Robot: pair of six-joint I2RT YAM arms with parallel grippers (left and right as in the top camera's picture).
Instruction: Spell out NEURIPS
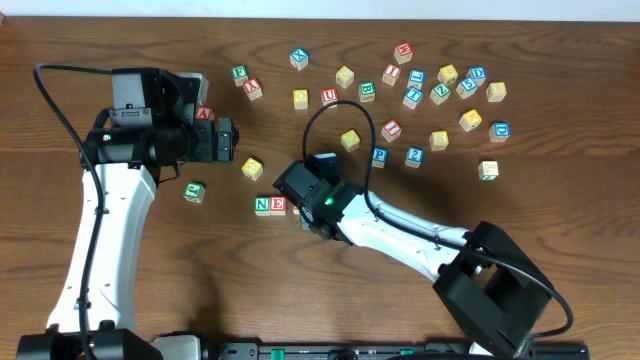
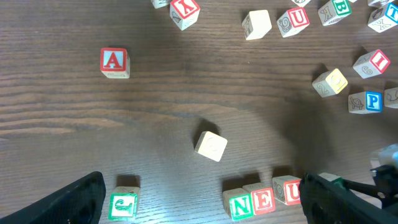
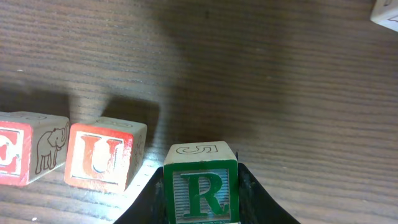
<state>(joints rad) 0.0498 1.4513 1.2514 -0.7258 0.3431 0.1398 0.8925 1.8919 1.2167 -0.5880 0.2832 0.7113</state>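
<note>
A green R cube (image 3: 202, 190) is clamped between the right fingers (image 3: 149, 208), one finger on each side face, with its letter upright and facing the wrist camera. It sits at the right end of a short row near the middle of the wooden table (image 1: 150, 290). Just left of it stands the red U cube (image 3: 99, 160). Left of that is the red E cube (image 1: 278, 205), then the green N cube (image 1: 262, 205). The row's long axis runs left to right, and the three placed cubes touch or nearly touch.

In the right wrist view the R cube is beside the U cube and a little nearer the camera, with a thin gap between them. Its bottom edge is out of frame, so I cannot tell whether it rests on the table or hangs just above it. The coming move likely depends on closing that gap: sliding the R cube left and slightly back until it lines up with the U cube.

Farther back and to the right, among many loose cubes (image 1: 440, 95), lie the red I cube (image 1: 392, 129) and the blue P cube (image 1: 379, 156). Both are nearer the right arm. The left fingers (image 1: 228, 133) are spread wide and empty, off to the far left.
</note>
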